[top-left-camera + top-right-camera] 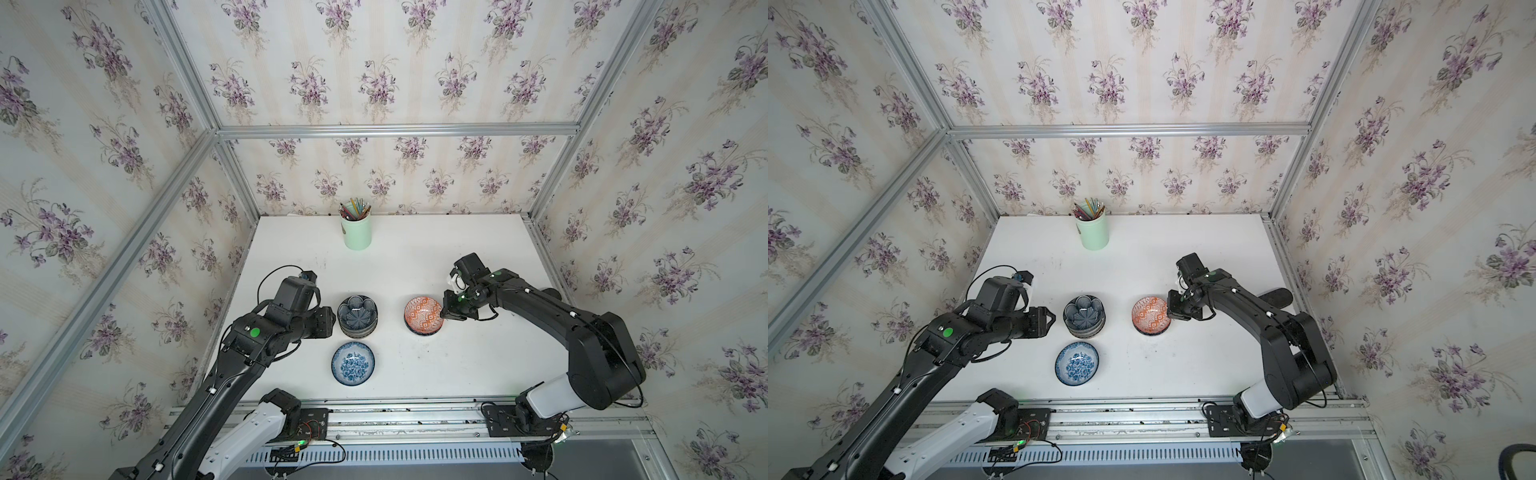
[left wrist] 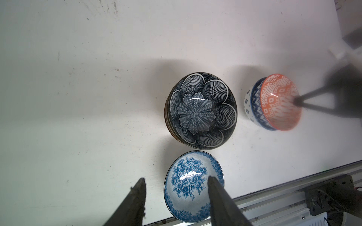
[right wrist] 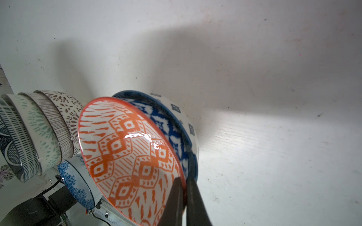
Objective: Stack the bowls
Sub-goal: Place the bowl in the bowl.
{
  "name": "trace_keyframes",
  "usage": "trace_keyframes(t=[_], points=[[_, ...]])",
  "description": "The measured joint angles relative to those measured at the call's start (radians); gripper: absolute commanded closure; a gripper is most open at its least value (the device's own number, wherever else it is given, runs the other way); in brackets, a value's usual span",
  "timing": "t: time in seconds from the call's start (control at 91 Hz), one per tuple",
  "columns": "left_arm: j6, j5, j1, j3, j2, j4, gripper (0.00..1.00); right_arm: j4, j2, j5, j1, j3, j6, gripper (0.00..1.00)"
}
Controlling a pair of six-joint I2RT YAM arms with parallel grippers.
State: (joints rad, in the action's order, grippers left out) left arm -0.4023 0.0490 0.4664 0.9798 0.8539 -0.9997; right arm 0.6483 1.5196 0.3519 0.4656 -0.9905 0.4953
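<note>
My right gripper (image 3: 185, 180) is shut on the rim of the orange geometric bowl (image 3: 127, 148), one finger inside and one outside. That bowl (image 1: 422, 312) sits tilted in a blue-and-white lattice bowl (image 3: 176, 121) on the table. Left of it stands a stack of bowls (image 1: 357, 316) topped by the dark navy petal bowl (image 2: 201, 111). A blue floral bowl (image 1: 353, 363) lies alone in front of the stack. My left gripper (image 1: 331, 322) hovers open just left of the stack and holds nothing; in the left wrist view its fingers (image 2: 217, 195) frame the floral bowl (image 2: 188, 182).
A mint-green cup of pencils (image 1: 356, 232) stands at the back of the white table (image 1: 478, 374). A metal rail (image 1: 415, 415) runs along the front edge, and flowered walls enclose the other sides.
</note>
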Motion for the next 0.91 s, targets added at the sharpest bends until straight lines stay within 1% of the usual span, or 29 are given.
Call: trace_keyframes(t=[0.912], points=[[0.0, 0.0, 0.006, 0.0, 0.015, 0.0, 0.47, 0.0, 0.017, 0.0, 0.0, 0.0, -0.001, 1.0]])
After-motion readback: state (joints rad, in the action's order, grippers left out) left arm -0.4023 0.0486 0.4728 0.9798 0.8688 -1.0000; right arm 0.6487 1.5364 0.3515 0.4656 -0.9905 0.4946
